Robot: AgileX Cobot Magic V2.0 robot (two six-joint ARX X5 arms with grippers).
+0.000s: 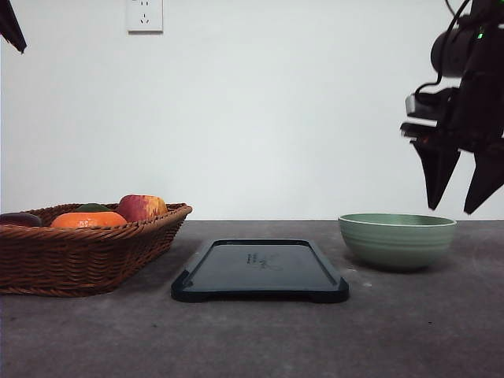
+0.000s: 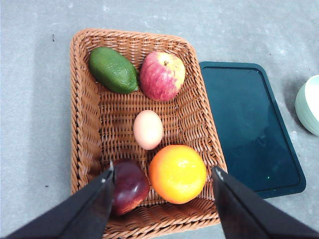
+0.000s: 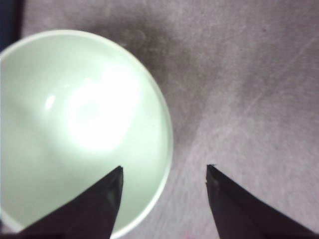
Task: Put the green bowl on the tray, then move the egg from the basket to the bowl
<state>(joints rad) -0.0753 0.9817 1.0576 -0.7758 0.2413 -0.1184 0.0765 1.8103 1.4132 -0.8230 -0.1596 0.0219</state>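
The bowl point(image 1: 397, 239) sits on the gray table point(image 1: 409, 331), to the right of the tray point(image 1: 260, 270) and not touching it. It is upright and has nothing in it. The tray lies flat in the middle of the table, and its top is bare.

The right gripper point(image 1: 461, 206) hangs in the air above the bowl's right rim. Its 2 fingers point(image 1: 435, 175) are spread apart and hold nothing. In the right wrist view, 1 finger is over the inside of the bowl and the other is over the table.

The basket point(image 1: 87, 248) is at the left, near the tray. The egg point(image 2: 148, 129) lies in the middle of the basket. Around it are an apple point(image 2: 162, 75), an avocado point(image 2: 113, 69), an orange point(image 2: 177, 174) and a dark red fruit point(image 2: 129, 185).

The left gripper point(image 2: 162, 175) floats above the basket with its fingers spread wide, holding nothing.
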